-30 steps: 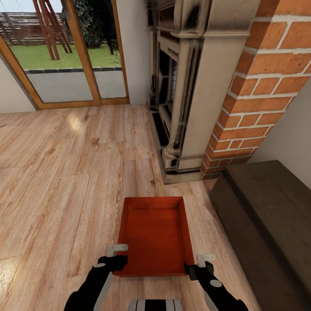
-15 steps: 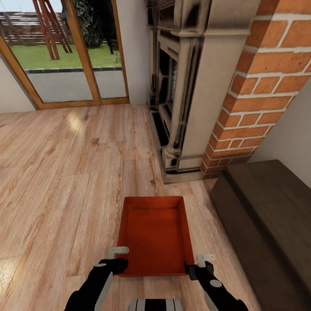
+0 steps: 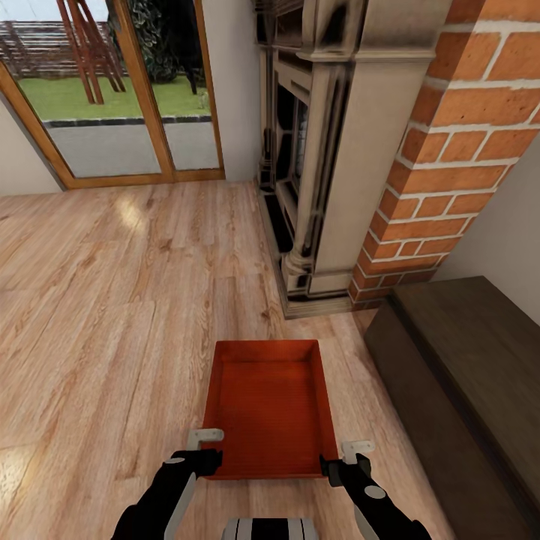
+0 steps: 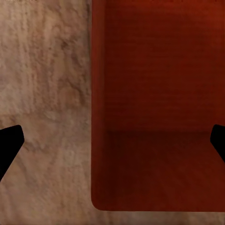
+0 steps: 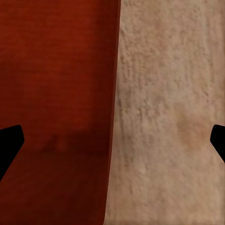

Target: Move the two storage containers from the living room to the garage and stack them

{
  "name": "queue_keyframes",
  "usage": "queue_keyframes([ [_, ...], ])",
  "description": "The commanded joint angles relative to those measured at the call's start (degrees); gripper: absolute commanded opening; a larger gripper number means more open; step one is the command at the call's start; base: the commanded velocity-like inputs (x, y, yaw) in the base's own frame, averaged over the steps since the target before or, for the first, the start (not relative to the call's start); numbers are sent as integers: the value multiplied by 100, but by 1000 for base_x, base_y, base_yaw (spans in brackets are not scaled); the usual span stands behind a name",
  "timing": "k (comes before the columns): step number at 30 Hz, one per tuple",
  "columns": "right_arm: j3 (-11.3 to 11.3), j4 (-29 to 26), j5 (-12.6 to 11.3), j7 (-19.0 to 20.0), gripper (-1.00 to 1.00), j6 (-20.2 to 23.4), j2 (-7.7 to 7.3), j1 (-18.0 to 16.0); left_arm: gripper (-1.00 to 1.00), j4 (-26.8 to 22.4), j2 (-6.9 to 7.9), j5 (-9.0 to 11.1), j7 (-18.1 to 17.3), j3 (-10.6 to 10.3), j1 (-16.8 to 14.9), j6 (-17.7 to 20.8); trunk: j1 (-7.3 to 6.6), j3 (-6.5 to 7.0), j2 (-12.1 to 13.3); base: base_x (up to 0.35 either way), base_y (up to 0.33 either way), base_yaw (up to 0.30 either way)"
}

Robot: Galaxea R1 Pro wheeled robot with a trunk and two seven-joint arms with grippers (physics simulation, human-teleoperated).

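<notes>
Here, one storage container (image 3: 270,409) is in view: an orange-red, lidless bin with low walls, resting on the light wood plank floor (image 3: 112,315) of the living room, directly ahead of the robot. Two grippers are visible, one at each near corner of the container. The left gripper (image 3: 204,444) sits at the near left corner; in the left wrist view its jaws stand wide apart, straddling the container's wall without closing on it. The right gripper (image 3: 352,457) sits at the near right corner; its jaws are likewise spread wide across the wall, holding nothing. One dark brown bench (image 3: 465,375) stands to the right of the container, apart from it. One ornate fireplace (image 3: 315,150) and one red brick chimney (image 3: 450,150) stand beyond, with wood-framed glass doors (image 3: 112,97) further left.
</notes>
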Motion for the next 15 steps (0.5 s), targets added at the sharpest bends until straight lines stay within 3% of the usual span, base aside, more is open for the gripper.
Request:
queue_keyframes([
  [1, 41, 5, -35, -32, 100, -17, -4, -4, 100, -7, -3, -11, 10, 6, -1, 29, -1, -4, -1, 0, 0, 0],
  [15, 41, 5, -35, -32, 100, -19, -4, -4, 100, -9, 13, -12, 9, 6, -4, 0, 87, -76, -162, 0, 0, 0],
])
